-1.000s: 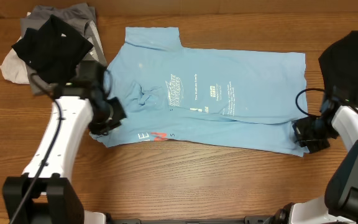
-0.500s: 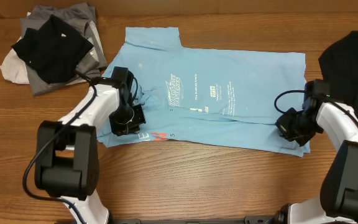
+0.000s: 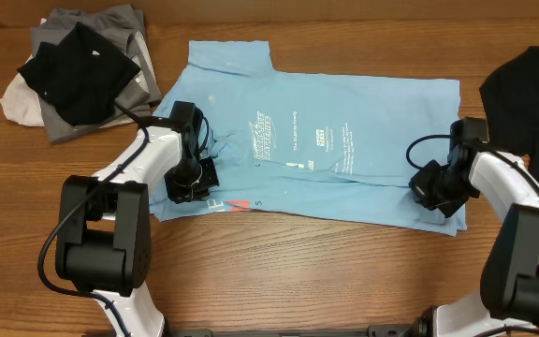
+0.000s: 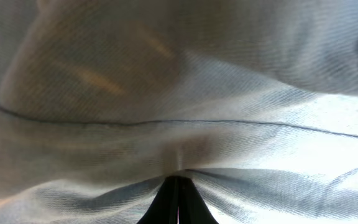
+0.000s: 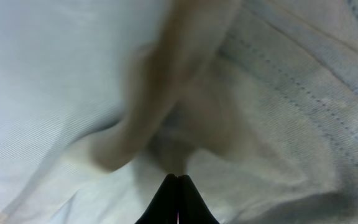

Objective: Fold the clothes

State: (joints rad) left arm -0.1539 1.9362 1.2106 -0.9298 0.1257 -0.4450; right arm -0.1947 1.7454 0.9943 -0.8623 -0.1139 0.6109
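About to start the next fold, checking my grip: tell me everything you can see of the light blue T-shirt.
The light blue T-shirt lies spread nearly flat on the wooden table, soft knit cloth with white and dark lettering mid-chest and red and white letters at the edge nearest the robot. The left gripper and right gripper are each shut and empty, pressing on the cloth near that edge, at opposite ends, puckering it.

I take this for a robotics lab bench: brown wood-grain tabletop (image 3: 298, 267), white-and-black cabled left arm (image 3: 131, 167) and right arm (image 3: 510, 178), a light sky-blue printed cloth T-shirt (image 3: 363, 112) spread between them
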